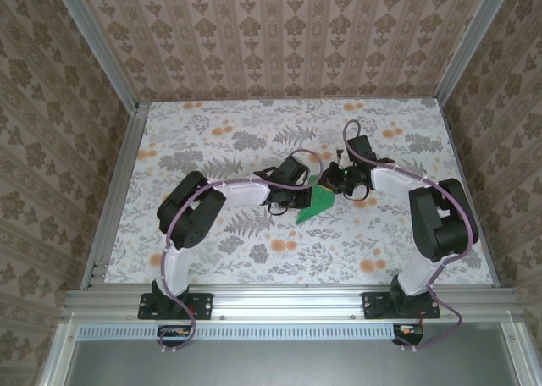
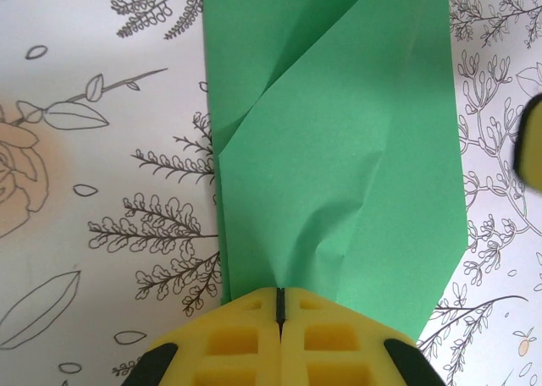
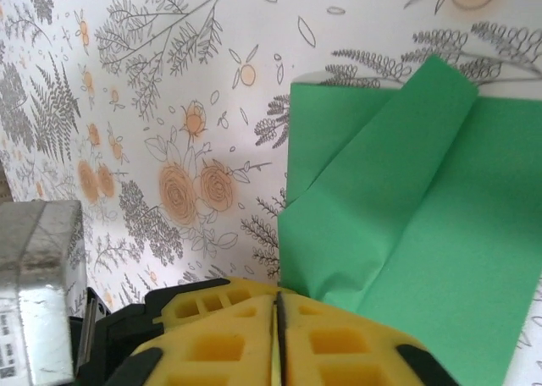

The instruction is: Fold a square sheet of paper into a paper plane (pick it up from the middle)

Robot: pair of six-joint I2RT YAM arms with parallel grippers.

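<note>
Mid-fold, apparently: the square sheet of paper (image 1: 315,201) is clamped by left gripper (image 2: 279,303); creasing is needed next.

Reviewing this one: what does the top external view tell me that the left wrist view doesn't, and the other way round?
Top external: both arms bend inward over the floral table, with the left gripper and right gripper close together at the sheet of paper, and patterned walls around.
Left wrist: the yellow fingers are shut on the sheet's near edge, and diagonal folds and wrinkles cross its surface.
Both: the green sheet, partly folded, against the floral print.
</note>
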